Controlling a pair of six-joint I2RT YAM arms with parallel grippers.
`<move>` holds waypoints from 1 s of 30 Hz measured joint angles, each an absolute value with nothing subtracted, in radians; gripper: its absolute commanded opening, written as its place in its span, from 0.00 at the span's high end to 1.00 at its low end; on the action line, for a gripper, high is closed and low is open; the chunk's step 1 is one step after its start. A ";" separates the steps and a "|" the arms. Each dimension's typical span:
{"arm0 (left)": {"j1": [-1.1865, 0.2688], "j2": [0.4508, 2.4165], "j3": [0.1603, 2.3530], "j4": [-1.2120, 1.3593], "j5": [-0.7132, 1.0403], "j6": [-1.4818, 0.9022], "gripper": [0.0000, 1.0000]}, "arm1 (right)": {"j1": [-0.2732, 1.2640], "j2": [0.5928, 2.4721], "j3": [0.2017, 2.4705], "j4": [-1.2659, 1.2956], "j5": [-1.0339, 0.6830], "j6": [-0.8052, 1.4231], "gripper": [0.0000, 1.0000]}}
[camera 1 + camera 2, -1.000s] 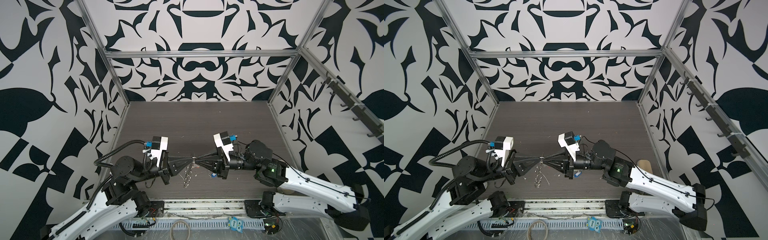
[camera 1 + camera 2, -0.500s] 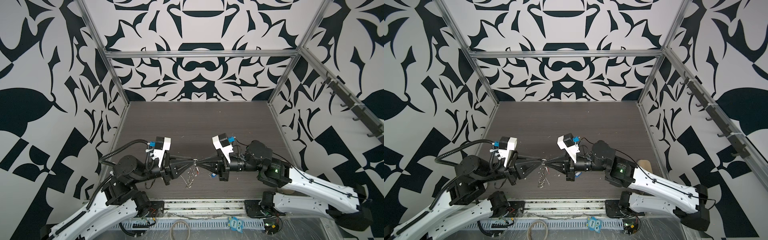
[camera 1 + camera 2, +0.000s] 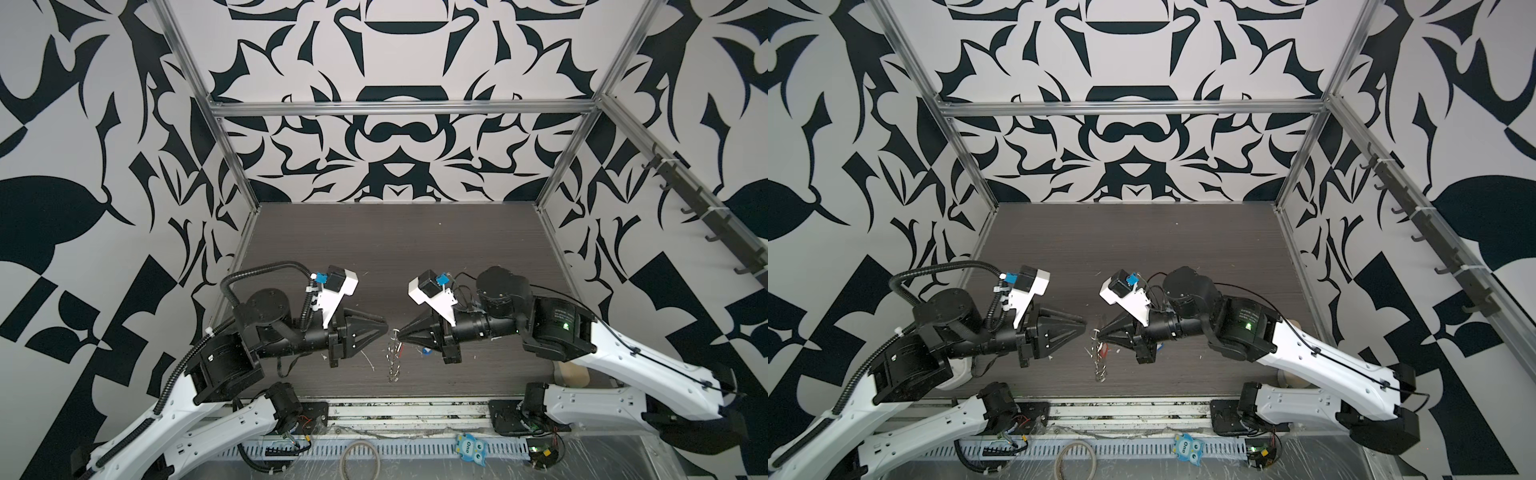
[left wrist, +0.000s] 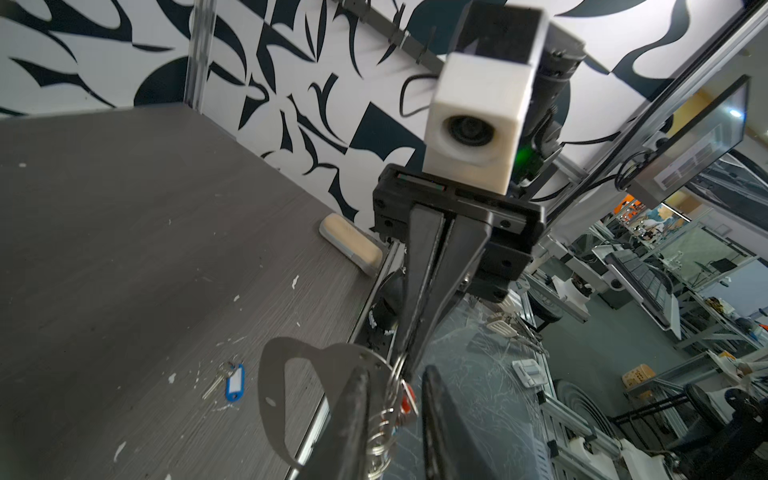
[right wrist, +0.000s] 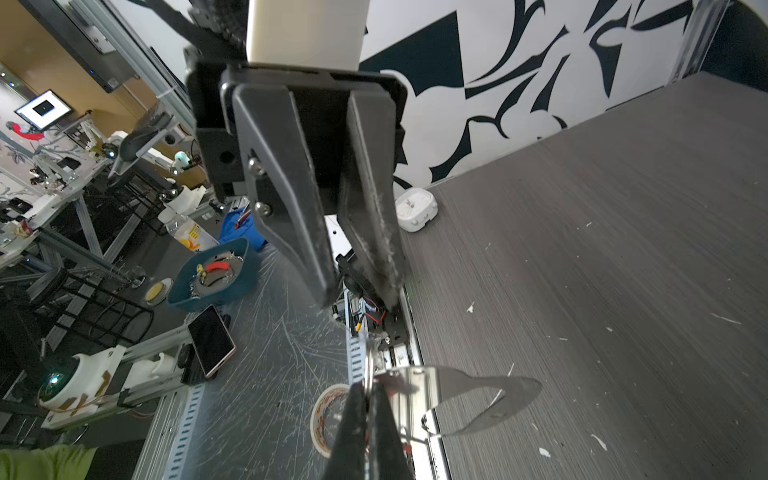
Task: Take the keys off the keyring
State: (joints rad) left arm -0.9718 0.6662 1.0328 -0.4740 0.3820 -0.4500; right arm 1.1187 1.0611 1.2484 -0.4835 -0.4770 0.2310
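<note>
Keyring [image 3: 392, 358] now hangs from the closed right gripper [image 3: 398, 332] alone; the left gripper [image 3: 385, 326] has let go, jaws parted. Left wrist view alone clearly shows the blue-tagged key [image 4: 234, 382] on the table [image 4: 124, 228].

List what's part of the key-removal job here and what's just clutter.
Job: keyring, red-tag key, blue-tag key, right gripper, left gripper.
Lying about: white clock, beige block, tape roll, white scraps.
</note>
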 measured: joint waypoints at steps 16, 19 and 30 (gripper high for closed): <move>-0.972 0.749 1.097 -0.633 0.424 -0.417 0.82 | 1.108 1.102 1.306 -0.590 -0.504 0.191 1.00; -0.972 0.755 1.097 -0.633 0.433 -0.417 0.83 | 1.108 1.112 1.310 -0.591 -0.506 0.187 1.00; -0.972 0.766 1.097 -0.634 0.447 -0.411 0.87 | 1.103 1.123 1.312 -0.603 -0.506 0.181 1.00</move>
State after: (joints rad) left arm -0.9718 0.7662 1.0973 -0.6342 0.4465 -0.4110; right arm 1.1030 1.1229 1.3121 -0.6029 -0.5056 0.1810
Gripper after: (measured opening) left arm 0.129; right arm 0.042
